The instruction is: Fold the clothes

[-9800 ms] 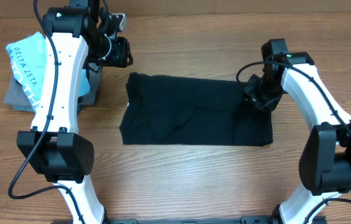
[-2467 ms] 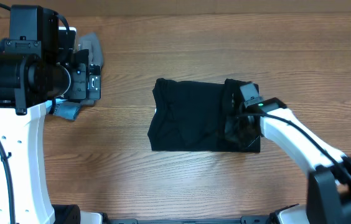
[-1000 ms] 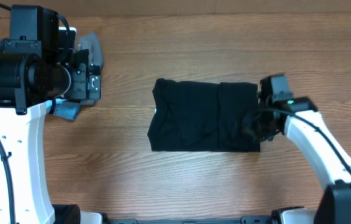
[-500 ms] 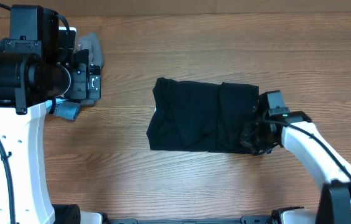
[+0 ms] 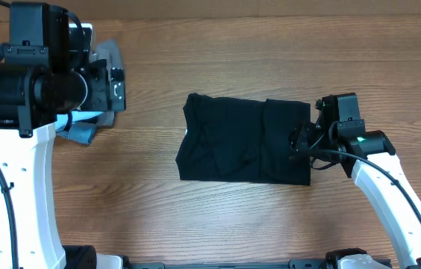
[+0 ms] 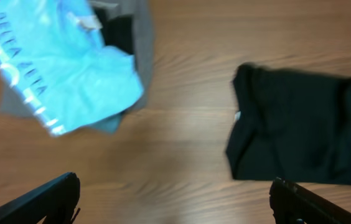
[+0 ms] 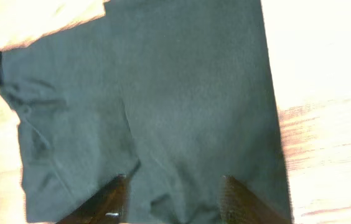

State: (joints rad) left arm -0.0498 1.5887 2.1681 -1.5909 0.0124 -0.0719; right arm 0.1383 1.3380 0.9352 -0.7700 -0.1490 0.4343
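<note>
Since the frame nearly ten seconds back, the garment [image 5: 244,140] has shrunk from a long spread strip to a shorter block, its right end now laid over the middle. In the last half second the right gripper [image 5: 301,140] has drawn up a little along the garment's right edge, and the left arm has shifted only slightly.

The garment lies about mid-worktop [image 5: 218,224], a touch toward the right edge. It is roughly rectangular, and a vertical fold line shows where the turned-over flap ends. Its left end is less tidy, with rumpled cloth and a bulging outline. A small white label [image 6: 238,115] shows at that left edge.

In the right wrist view, the right jaws stand moderately apart above the black cloth with nothing between them. We cannot tell whether the fingertips touch the fabric. The left gripper [image 6: 174,186] hangs high near the far left corner. Its jaws are spread wide and empty, above bare wood between the garment and the blue shirt [image 6: 57,62] on the grey pile [image 6: 141,56].

We judge that the fold is well under way and the width is already reduced. Still to do, in our view, are squaring up the rumpled left end and probably one more fold. The block is not yet as compact as the pile at the far left corner.
</note>
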